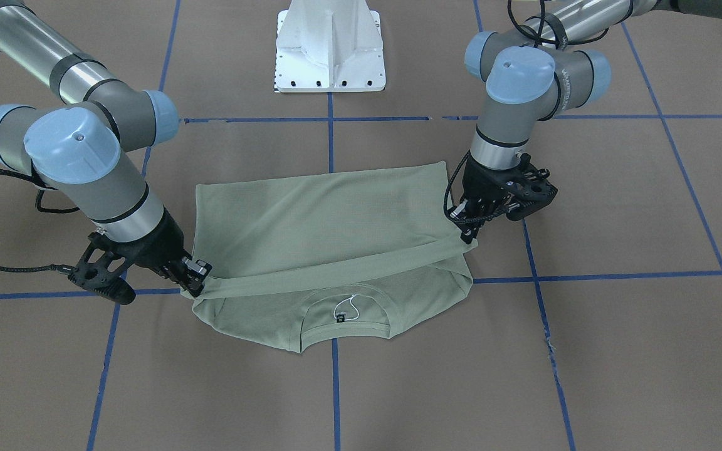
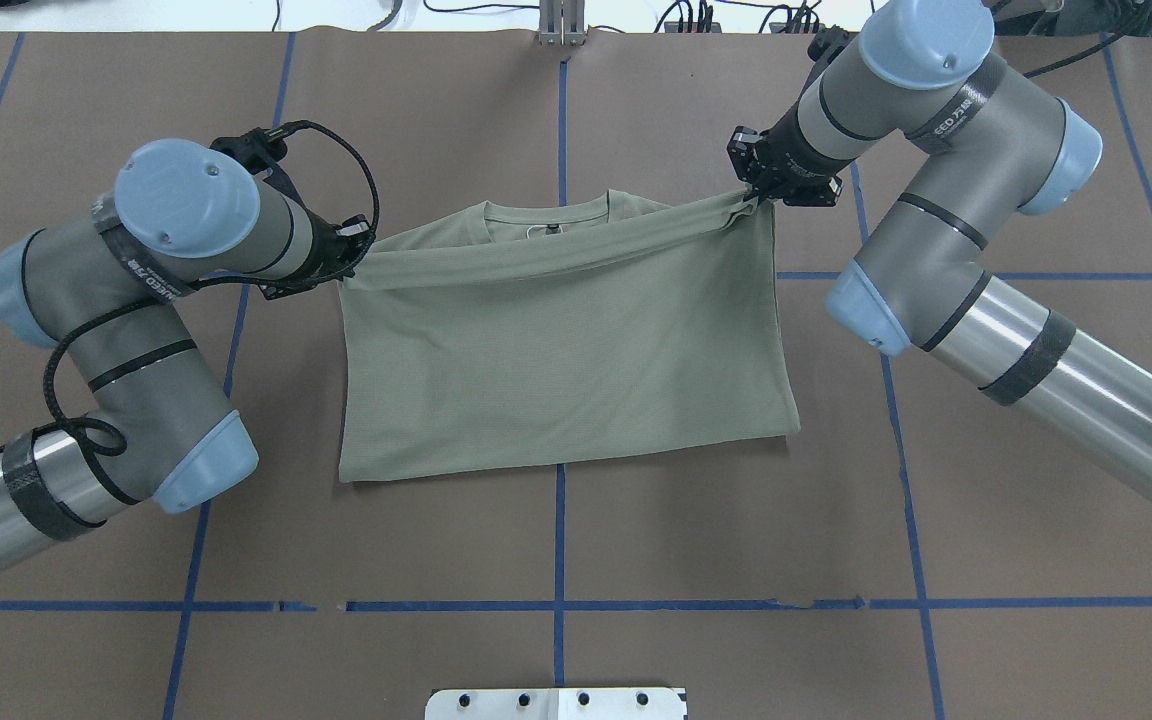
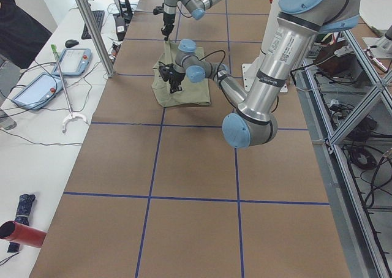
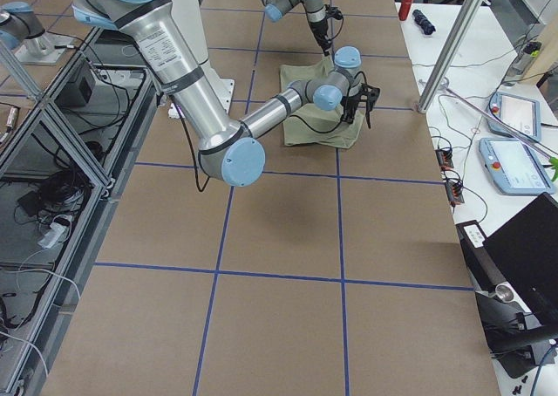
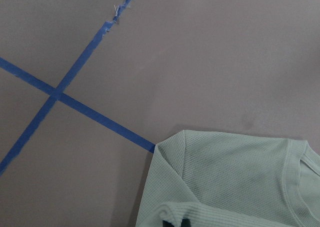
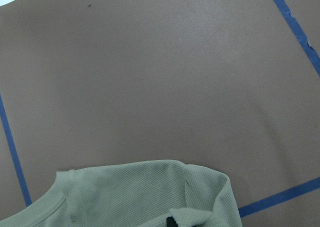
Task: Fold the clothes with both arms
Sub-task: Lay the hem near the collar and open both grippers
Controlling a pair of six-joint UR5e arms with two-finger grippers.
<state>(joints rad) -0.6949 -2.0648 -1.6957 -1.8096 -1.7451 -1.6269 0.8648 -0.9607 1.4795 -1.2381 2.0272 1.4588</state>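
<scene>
- The shirt (image 2: pixel 566 370) is lying near the middle of the tabletop (image 2: pixel 556 540), straddling a blue tape line (image 2: pixel 558 520). Most of its cloth is resting flat.
- It is showing as a plain rectangle with no sleeve sticking out at either side. The sleeves are probably tucked in already, so that step is likely done.
- The left pincer (image 2: pixel 354 255) is pinching one corner of the raised edge (image 2: pixel 556 250), its fingers pressed together on the cloth.
- The right pincer (image 2: pixel 751 195) is pinching the opposite corner in the same way.
- The raised edge is stretching taut between the two pincers, clear of the tabletop. It is hanging over the shoulder end of the shirt.
- The collar (image 2: pixel 546 212) and its string tag (image 1: pixel 347 308) are showing just beyond this edge, uncovered. Both wrist views are showing a shoulder corner lying flat on the tabletop below each grasp.
- By this reading, the arms are working on the bottom-to-collar fold, and it is well advanced but not finished. The edge is not yet lying on the layer beneath.
- What is remaining is lowering the edge onto the shoulders, squaring it with the collar, and letting go with both pincers. Whether a further fold is intended cannot be told.
</scene>
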